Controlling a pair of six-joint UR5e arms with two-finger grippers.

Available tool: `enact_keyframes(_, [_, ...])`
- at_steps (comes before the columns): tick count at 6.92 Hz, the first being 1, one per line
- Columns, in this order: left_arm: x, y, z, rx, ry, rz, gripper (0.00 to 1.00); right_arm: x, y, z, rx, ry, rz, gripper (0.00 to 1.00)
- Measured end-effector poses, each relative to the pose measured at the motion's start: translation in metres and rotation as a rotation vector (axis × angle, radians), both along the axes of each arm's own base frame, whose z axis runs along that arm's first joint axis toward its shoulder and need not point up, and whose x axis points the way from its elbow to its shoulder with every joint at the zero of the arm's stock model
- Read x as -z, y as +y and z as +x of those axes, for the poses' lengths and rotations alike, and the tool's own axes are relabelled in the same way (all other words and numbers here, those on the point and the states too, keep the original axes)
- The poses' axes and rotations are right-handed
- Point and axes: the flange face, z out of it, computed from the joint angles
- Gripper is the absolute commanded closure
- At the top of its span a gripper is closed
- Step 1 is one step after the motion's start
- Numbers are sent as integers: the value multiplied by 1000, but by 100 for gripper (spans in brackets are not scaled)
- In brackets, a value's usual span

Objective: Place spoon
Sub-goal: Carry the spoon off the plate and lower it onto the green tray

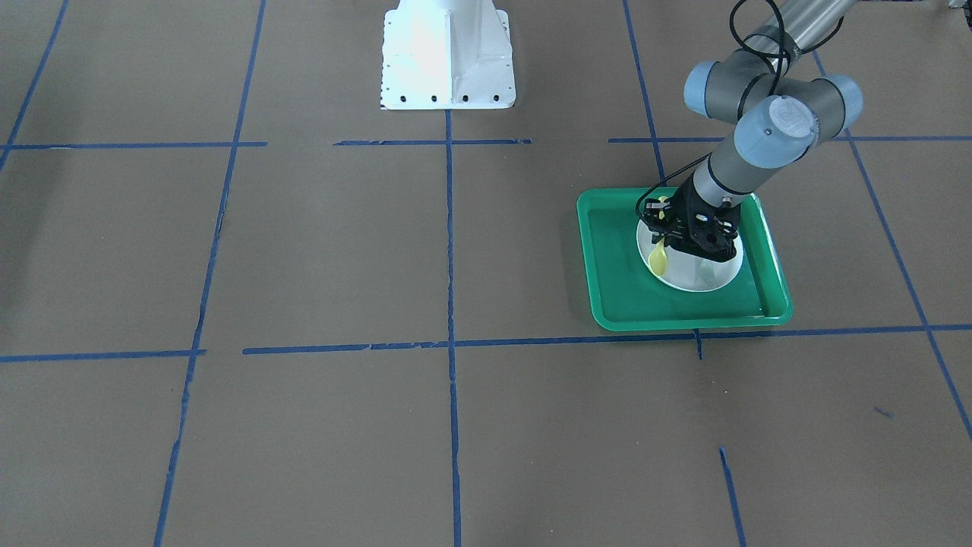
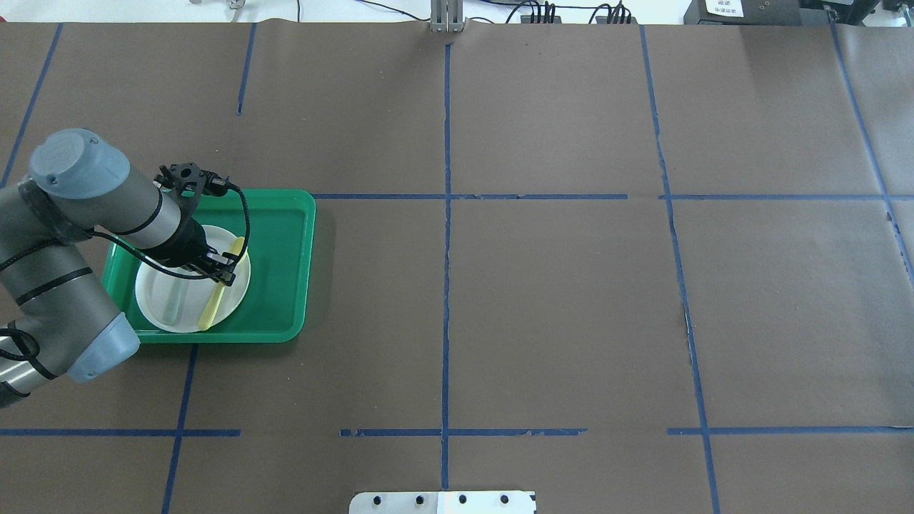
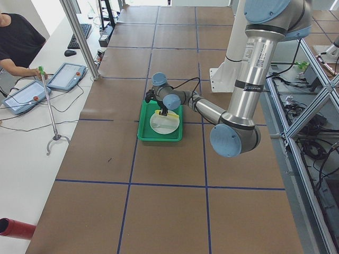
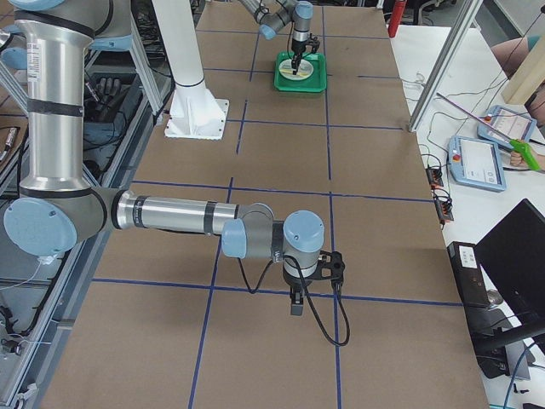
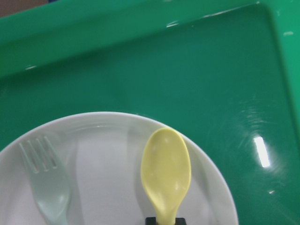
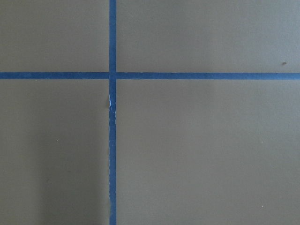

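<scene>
The pale-yellow spoon (image 5: 166, 173) lies lengthwise over the right half of the white plate (image 5: 103, 178), its bowl pointing toward the tray's far wall. My left gripper (image 2: 223, 275) is shut on the spoon's (image 2: 209, 308) handle, low over the plate (image 2: 151, 289). In the front view the spoon's bowl (image 1: 657, 260) sticks out below the left gripper (image 1: 672, 239). I cannot tell whether the spoon touches the plate. The plate sits in a green tray (image 2: 278, 257). My right gripper (image 4: 295, 305) hangs over bare table far from the tray; I cannot tell if it is open or shut.
A pale grey-green fork (image 5: 47, 187) lies on the plate's left half, beside the spoon and apart from it. The tray's raised rim (image 5: 211, 28) surrounds the plate. The white robot base (image 1: 448, 53) stands at the table's edge. Blue tape lines (image 6: 112, 112) cross the brown table.
</scene>
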Motion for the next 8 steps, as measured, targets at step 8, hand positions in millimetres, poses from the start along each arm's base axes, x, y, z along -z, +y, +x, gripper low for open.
enact_keyframes(8, [28,-28,51,115,-4,-168,92,0,0,0,0,0,0,0])
